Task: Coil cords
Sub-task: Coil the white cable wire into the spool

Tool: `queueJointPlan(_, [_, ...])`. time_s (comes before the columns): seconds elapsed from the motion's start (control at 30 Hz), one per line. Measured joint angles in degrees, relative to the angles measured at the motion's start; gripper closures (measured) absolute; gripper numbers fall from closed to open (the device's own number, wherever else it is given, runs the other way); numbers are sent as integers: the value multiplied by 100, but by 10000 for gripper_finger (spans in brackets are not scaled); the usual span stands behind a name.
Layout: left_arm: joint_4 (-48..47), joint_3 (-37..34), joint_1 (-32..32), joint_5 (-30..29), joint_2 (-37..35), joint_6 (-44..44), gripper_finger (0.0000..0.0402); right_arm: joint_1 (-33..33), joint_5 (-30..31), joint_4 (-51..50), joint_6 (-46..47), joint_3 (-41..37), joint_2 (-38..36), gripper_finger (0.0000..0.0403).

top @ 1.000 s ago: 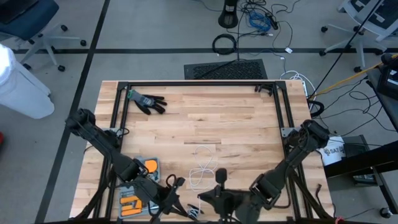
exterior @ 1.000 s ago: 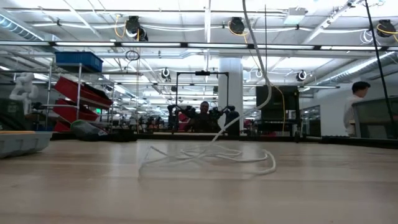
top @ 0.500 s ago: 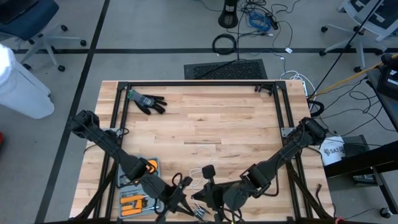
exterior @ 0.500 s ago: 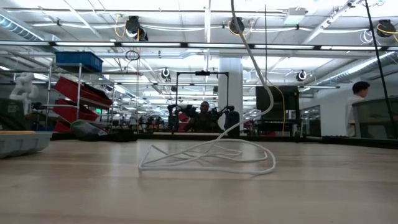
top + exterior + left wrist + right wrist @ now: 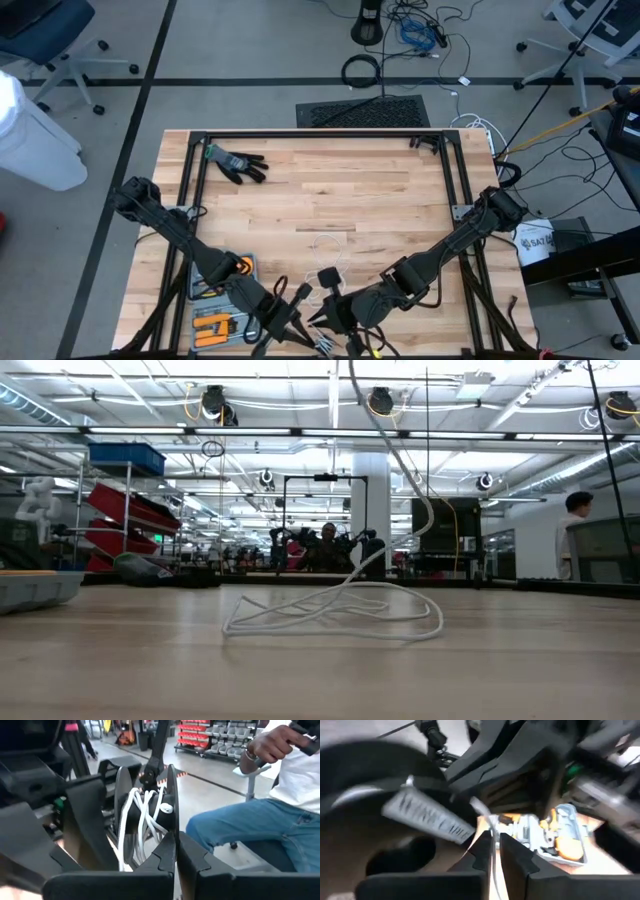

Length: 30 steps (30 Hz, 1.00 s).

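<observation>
Left gripper point(image 5: 175, 847) closed, holding the spool wound with white cord point(image 5: 142, 817). Right gripper point(image 5: 492, 845) pinches the cord strand; both at table's six o'clock edge.

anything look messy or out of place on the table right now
Yes: the white cord lies in a loose tangle near the table's front, one strand rising off the wood. A black glove lies alone at the far left corner.

Your right gripper point(image 5: 333, 312) swings left along the near edge, closing on the left gripper point(image 5: 297, 318); cord point(image 5: 335, 610) loops open up a little.
</observation>
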Motion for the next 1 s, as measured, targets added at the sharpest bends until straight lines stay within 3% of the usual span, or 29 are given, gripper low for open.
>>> queueJointPlan(0.23, [376,4,-4,2,0,244,395,48,-85,-408,349,2,-417,321])
queueJointPlan(0.37, [536,4,-2,-22,0,244,395,242,81,-1201,925,7,-759,284])
queueJointPlan(0.57, [505,4,-2,-211,-24,232,395,1077,1756,-2187,2445,-107,-783,267])
queueJointPlan(0.73, [526,4,-2,-510,-24,237,395,1689,3566,-886,3321,-735,-243,271])
queueJointPlan(0.83, [556,4,2,-609,-24,239,395,1819,4511,116,3018,-906,299,271])
queueJointPlan(0.9, [650,4,7,-625,-24,239,395,1821,5242,394,2844,-914,694,267])
queueJointPlan(1.0, [824,4,5,-629,-25,241,395,1762,5788,426,2767,-920,1188,250])
